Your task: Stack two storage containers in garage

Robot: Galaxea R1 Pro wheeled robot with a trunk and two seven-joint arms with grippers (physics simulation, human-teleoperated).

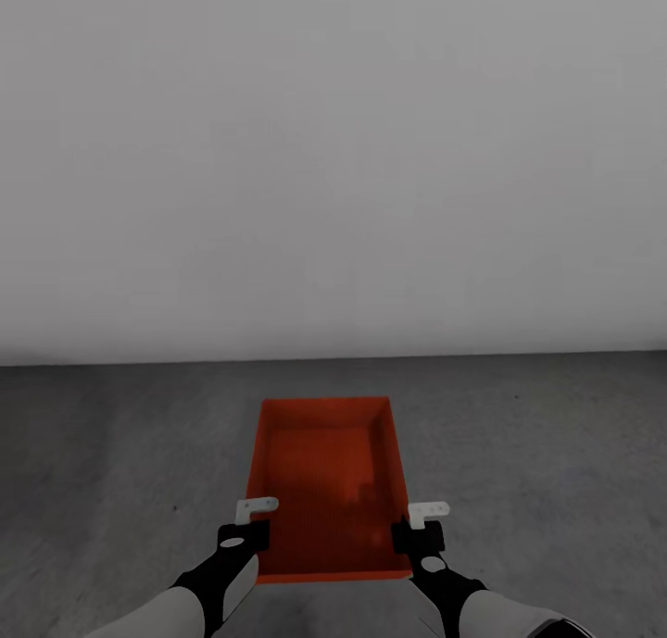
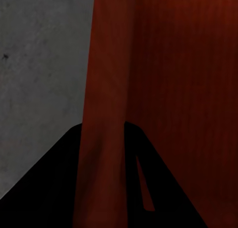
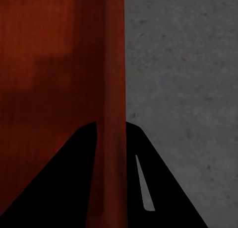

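No text, label, brand, number or sign can be read anywhere, neither on the orange bin [image 1: 326, 476] nor on the grey wall [image 1: 333, 156] or the concrete floor [image 1: 111, 453].

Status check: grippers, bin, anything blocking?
Left gripper shut on storage container's left wall, right gripper shut on its right wall. One container in view, over grey concrete floor. Pale wall ahead, nothing in the way.

container [image 1: 324, 476] over floor [image 1: 111, 453], wall [image 1: 333, 156] behind, pincers at its left [image 1: 252, 523] and right [image 1: 419, 525] walls (near end)
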